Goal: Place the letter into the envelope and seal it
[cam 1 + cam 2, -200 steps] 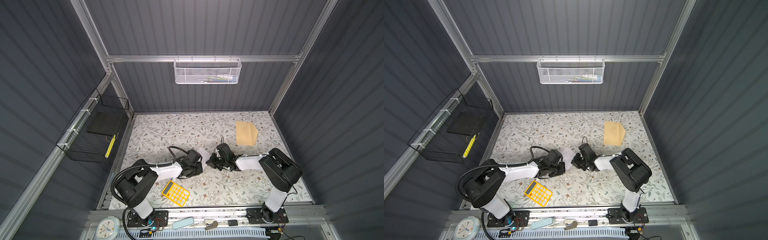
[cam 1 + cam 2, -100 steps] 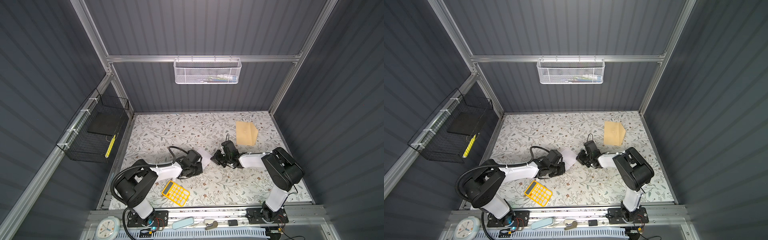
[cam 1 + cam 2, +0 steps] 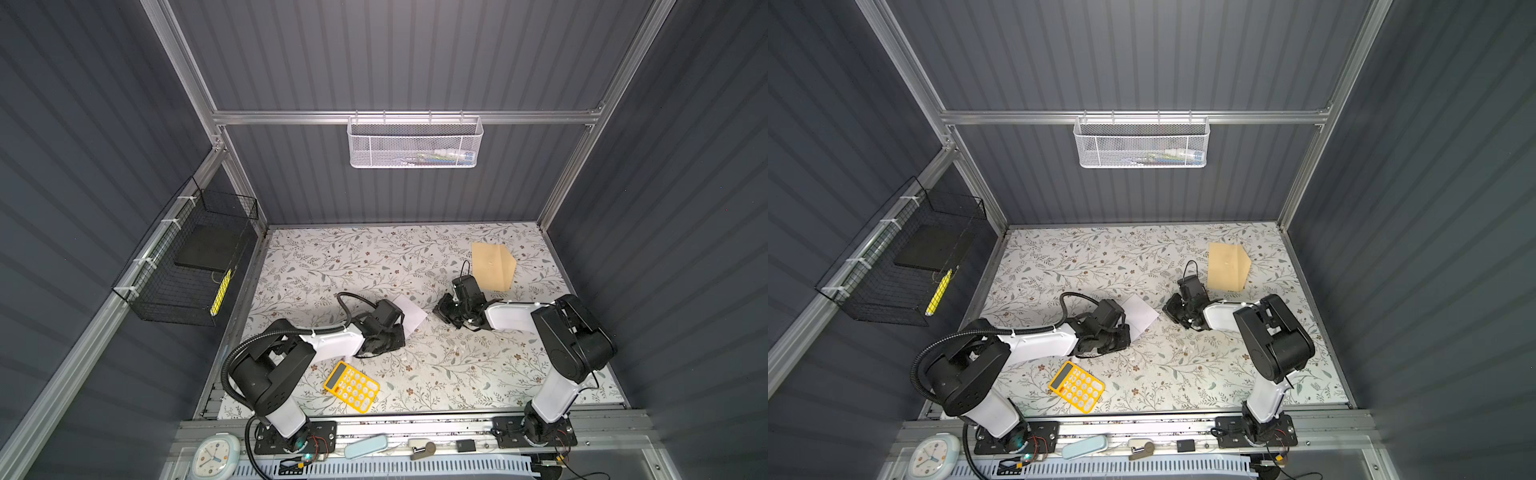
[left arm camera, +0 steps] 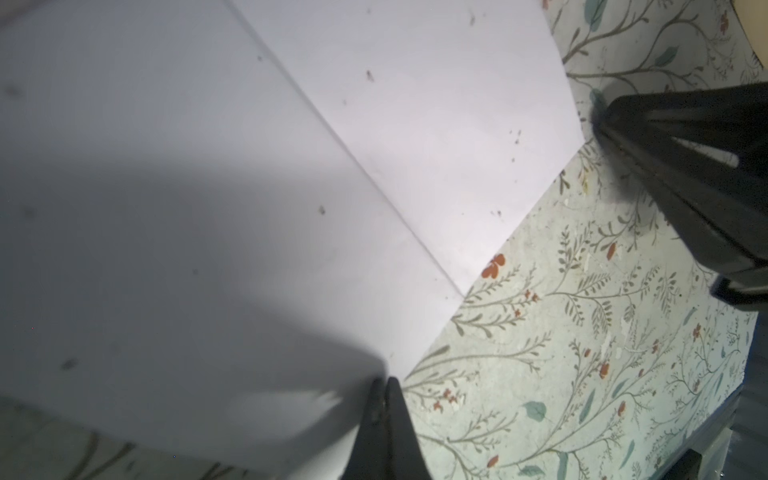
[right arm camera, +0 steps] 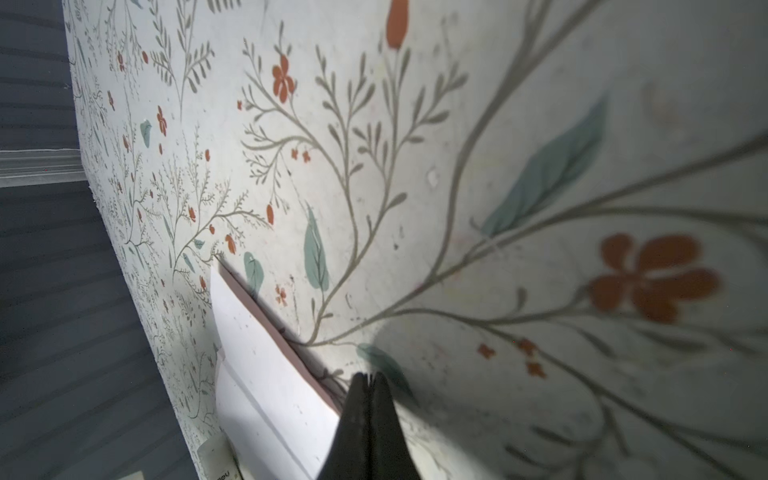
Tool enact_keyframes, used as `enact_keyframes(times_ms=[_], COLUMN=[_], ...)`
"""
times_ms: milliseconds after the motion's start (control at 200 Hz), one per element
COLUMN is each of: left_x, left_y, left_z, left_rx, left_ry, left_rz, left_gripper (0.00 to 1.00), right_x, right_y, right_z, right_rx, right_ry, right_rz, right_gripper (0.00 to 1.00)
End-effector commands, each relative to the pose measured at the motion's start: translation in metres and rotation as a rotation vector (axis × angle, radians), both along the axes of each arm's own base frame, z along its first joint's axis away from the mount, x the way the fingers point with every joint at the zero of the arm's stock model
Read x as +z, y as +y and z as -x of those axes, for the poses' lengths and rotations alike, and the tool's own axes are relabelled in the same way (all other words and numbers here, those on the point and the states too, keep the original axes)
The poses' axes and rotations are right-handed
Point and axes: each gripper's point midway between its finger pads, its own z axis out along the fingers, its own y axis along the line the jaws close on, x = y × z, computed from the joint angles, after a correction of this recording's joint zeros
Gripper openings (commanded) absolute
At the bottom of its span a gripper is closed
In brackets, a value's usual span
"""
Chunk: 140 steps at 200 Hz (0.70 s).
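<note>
I see the letter [image 3: 409, 316], a white creased sheet, lying cornerwise mid-way across the table [image 3: 457, 365], one corner aimed at the right gripper [image 5: 370, 380] clenched empty just beside it, the left gripper [image 4: 384, 384] pinching its near edge; the tan envelope [image 3: 492, 266] lies far right, long axis front-to-back, flap pointing right.

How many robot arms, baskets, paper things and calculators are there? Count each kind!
Robot arms: 2, left arm, right arm
Baskets: 2, white basket, black basket
Paper things: 2, letter, envelope
Calculators: 1, yellow calculator
Total: 7
</note>
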Motion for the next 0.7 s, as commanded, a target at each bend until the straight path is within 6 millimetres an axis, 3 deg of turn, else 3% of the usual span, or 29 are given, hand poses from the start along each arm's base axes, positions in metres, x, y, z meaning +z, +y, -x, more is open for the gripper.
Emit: enact_keyframes(times_ms=[0,85,190,380,480,695], left_x=[-0.029,-0.028,-0.029,-0.030,-0.030,-0.032], left_y=[0.028,0.027,0.025,0.025,0.026,0.031], left_z=[0.031,0.031,0.030,0.031,0.032,0.038], left_rx=[-0.035,-0.041,-0.041,-0.045,-0.046,-0.043], left_ry=[0.103,0.101,0.104,0.108,0.111,0.123], left_rz=[-0.122,-0.121,-0.118,-0.119,-0.122,-0.126], left_gripper=[0.00,0.00,0.00,0.00,0.00,0.00], right_x=[0.033,0.042,0.040,0.016,0.002,-0.024], right_y=[0.015,0.033,0.058,0.090,0.089,0.062], right_z=[0.002,0.011,0.029,0.051,0.057,0.063], right_rx=[0.100,0.156,0.207,0.253,0.241,0.179], right_ry=[-0.093,-0.096,-0.060,-0.004,0.029,0.089], right_rz=[0.002,-0.048,-0.141,-0.192,-0.179,-0.028], right_gripper=[0.00,0.00,0.00,0.00,0.00,0.00])
